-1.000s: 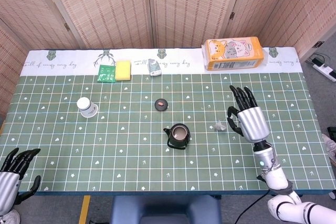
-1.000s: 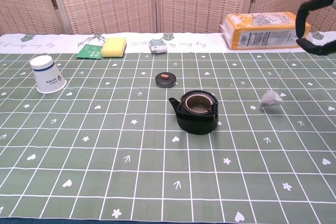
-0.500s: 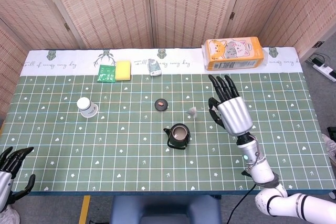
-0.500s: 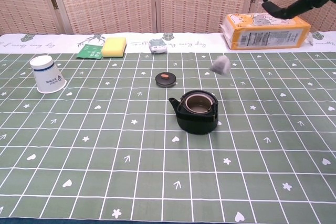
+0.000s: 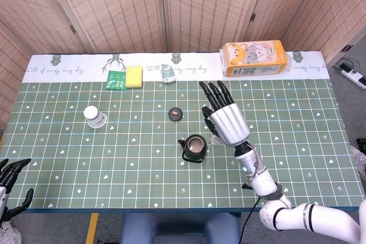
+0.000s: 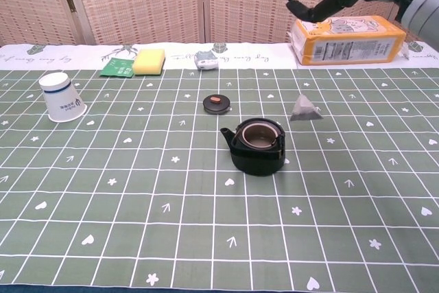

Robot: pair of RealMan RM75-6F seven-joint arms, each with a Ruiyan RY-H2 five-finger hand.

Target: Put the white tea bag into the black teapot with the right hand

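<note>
Three fingers of our right hand (image 5: 227, 121) spread straight, index finger and thumb bent together; whether a string is pinched we cannot tell. We judge this the carry: the white tea bag (image 6: 304, 108), a small gauzy pyramid, hangs just right of the squat black teapot (image 6: 257, 145). Next it must be centred over the teapot's round open mouth and lowered.

We see black teapot (image 6: 258, 146) upright mid-table, lid off, spout pointing left. White tea bag (image 6: 304, 108) hangs just right of it, above tablecloth.
</note>
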